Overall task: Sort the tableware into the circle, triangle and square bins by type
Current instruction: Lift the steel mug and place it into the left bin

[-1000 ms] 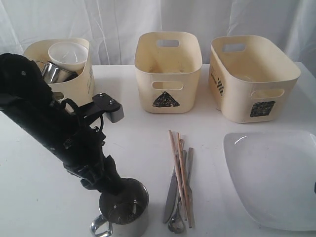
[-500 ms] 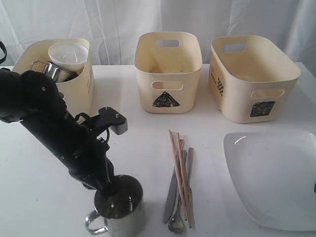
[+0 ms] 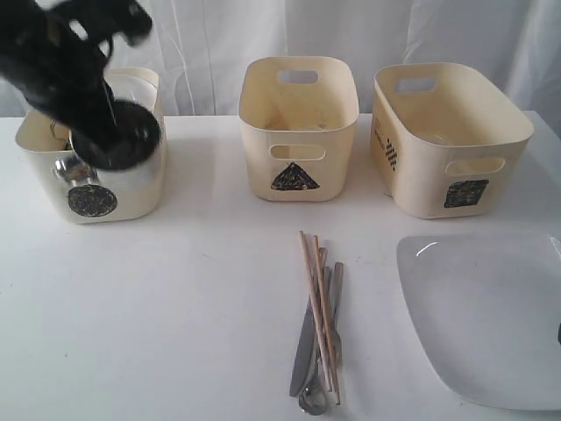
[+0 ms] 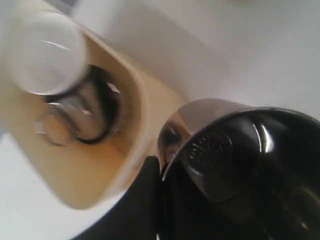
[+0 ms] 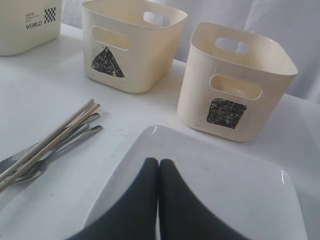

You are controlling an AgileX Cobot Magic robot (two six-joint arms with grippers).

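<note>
My left gripper (image 3: 98, 118) is raised at the back left, shut on the rim of a steel mug (image 3: 118, 145). The mug hangs, blurred, over the circle bin (image 3: 131, 189). In the left wrist view one dark finger (image 4: 142, 200) presses the outside of the mug (image 4: 210, 125), and the bin (image 4: 90, 175) holds a small white bowl (image 4: 42, 52) and another steel mug (image 4: 82, 120). The triangle bin (image 3: 298, 132) and square bin (image 3: 447, 145) stand to the right. Chopsticks (image 3: 317, 307) lie on steel cutlery (image 3: 307, 351). My right gripper (image 5: 159, 164) is shut over the white plate (image 5: 225, 180), holding nothing.
The large white plate (image 3: 486, 316) lies at the front right, running past the table edge of the view. A white curtain hangs behind the three bins. White tabletop (image 3: 175, 307) stretches in front of the circle bin.
My left gripper closed on the mug's rim at the front of the table and carried it up and back to the circle bin. The right arm stayed still.
</note>
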